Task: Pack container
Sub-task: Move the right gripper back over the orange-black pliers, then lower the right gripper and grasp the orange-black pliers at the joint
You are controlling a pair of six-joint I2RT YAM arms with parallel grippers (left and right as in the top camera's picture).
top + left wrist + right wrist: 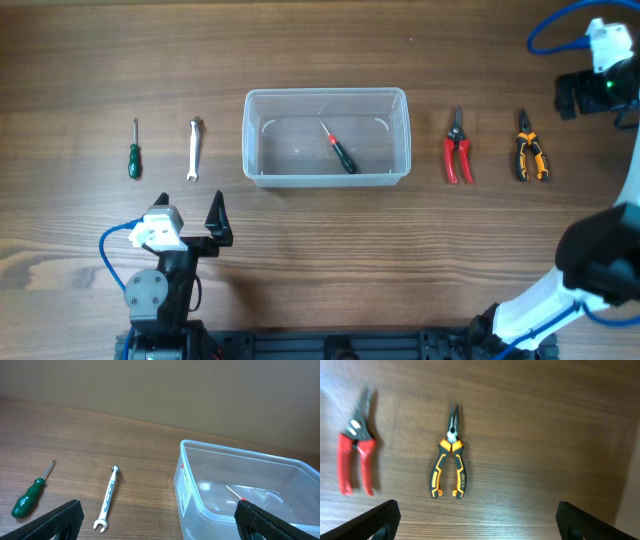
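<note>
Wood-grain table (320, 270) spans every view, and at the centre of the overhead frame sits the container (325, 94), long side across, placed, I judge, where both arms can reach it. One dark-handled screwdriver (341, 152) lies slanted on its floor. The other tools wait outside in a parallel row, probably so each arm clears its own side: wrench (195, 150) and green screwdriver (134, 152) at left, red cutters (458, 150) and pliers (530, 152) at right. The left gripper (157, 510), lower left overhead, is spread wide and holds nothing, facing wrench and container. The right gripper (476, 510), upper right, likewise gapes empty, looking down on the pliers, seemingly lining up a pick. A plain beige wall (200, 390) backs the table.
</note>
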